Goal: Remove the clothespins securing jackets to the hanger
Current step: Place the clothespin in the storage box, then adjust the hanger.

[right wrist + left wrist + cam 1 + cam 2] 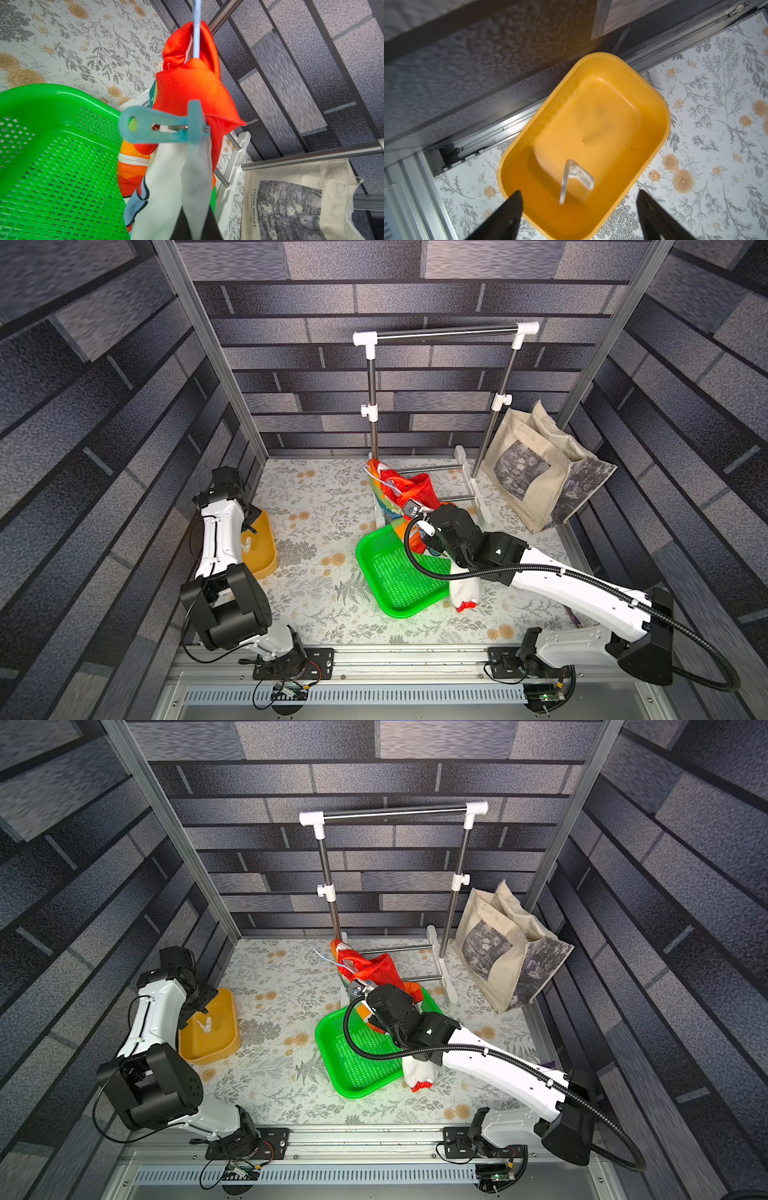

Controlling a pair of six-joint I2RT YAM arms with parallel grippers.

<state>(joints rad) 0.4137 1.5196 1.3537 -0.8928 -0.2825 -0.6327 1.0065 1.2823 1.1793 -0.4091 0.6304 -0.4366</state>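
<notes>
While my left claw (pixel 579 192) gapes over the yellow plastic tub (pixel 660 116) holding the whitish plastic clothespin (pixel 575 178), my right claw (pixel 193 232) pinches the orange-and-white jacket (pixel 187 89) mid-frame, likely steadying it for the teal plastic clothespin (pixel 162 126).

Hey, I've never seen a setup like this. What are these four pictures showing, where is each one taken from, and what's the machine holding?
It is a robot with two arms, each ending in a two-finger gripper. Both top views look down on the whole floral table from above; the other two come from cameras on the arms' wrists. On the table stand a steel rack, a beige tote bag, a green tray and a yellow tub. The left gripper is open over the tub, where a pale clothespin shows blurred. The right gripper is shut on a colourful jacket on a pale-blue hanger; a teal clothespin is clipped to it.
</notes>
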